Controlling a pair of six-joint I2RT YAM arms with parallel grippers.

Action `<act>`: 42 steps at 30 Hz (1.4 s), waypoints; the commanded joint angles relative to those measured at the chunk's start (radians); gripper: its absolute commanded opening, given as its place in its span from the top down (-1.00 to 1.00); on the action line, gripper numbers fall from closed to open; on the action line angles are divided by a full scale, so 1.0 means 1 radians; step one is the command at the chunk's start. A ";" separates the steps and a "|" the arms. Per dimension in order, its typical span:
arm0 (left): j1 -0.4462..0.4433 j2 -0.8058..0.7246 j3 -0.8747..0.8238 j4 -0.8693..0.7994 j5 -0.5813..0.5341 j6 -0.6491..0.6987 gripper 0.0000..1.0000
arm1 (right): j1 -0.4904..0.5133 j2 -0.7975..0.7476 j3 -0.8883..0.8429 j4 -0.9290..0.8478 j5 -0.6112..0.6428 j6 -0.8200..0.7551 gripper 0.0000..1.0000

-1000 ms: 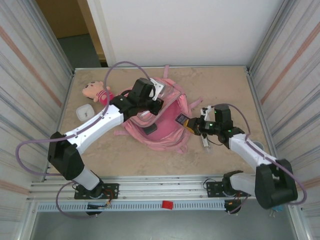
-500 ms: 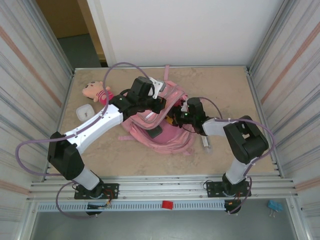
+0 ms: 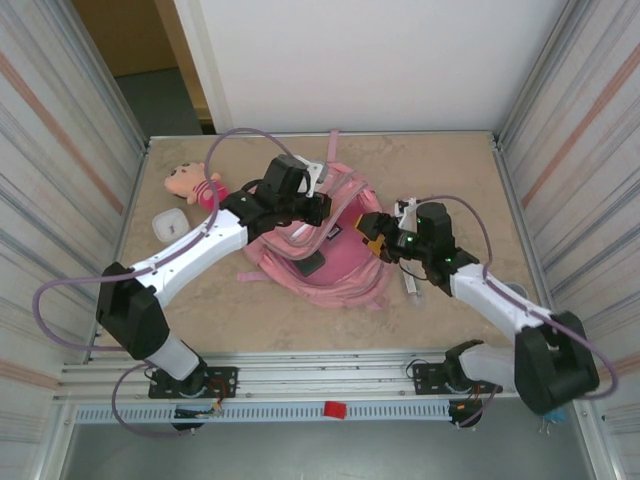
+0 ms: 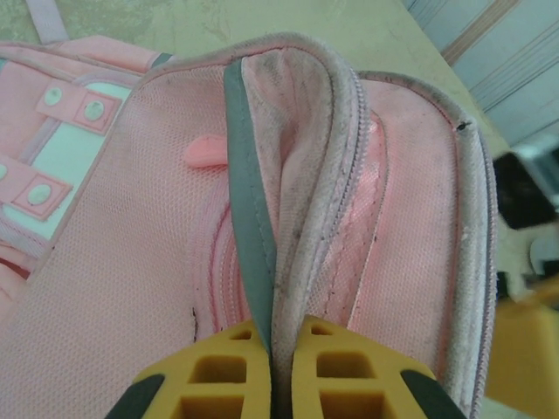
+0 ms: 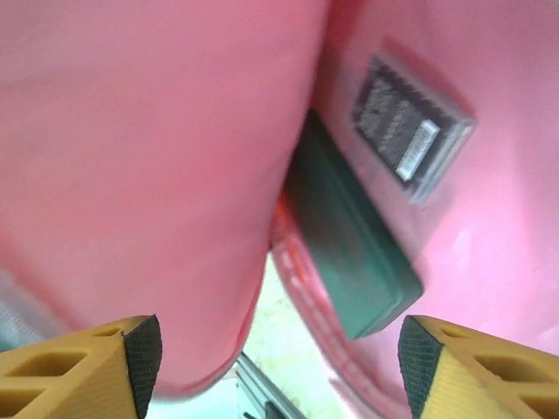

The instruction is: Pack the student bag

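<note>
The left arm lies across the upper part of the large pink fabric backpack (image 3: 340, 280) and leaves its open mouth in view from above. The backpack lies in the middle of the beige surface (image 3: 450, 170), with one strap reaching toward the far edge. In the left wrist view the left gripper (image 4: 278, 353) has its yellow jaws pressed together on a raised fold of the backpack's rim. Grey trim and a zipper run up from the pinch.

The right gripper (image 5: 279, 367) is at the backpack's right side, its jaws wide apart and facing pink fabric at close range. Ahead of it, blurred, a dark green flat slab (image 5: 349, 253) sits wedged among pink folds beside a small grey-black rectangular box (image 5: 410, 131). What the slab is cannot be told.

A pink-and-tan plush doll (image 3: 195, 183) and a small white square object (image 3: 170, 222) lie at the far left.
</note>
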State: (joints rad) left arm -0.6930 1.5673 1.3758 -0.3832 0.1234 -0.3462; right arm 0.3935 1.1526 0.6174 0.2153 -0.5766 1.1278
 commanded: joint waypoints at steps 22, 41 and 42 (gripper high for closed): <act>-0.041 -0.142 -0.255 0.246 -0.134 -0.588 0.87 | 0.309 0.269 0.205 -0.048 0.095 -0.276 0.40; 0.074 -0.462 -0.583 -0.011 -0.100 -0.350 -0.29 | 0.066 0.275 0.328 -0.111 -0.278 -0.314 1.00; 0.077 -0.480 -0.633 0.023 -0.086 -0.338 -0.28 | 0.067 0.276 0.329 -0.103 -0.280 -0.308 1.00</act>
State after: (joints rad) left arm -0.6250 1.1316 0.8429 -0.3473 -0.0349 -0.7357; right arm 0.4629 1.4273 0.9062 0.0566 -0.8009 0.8032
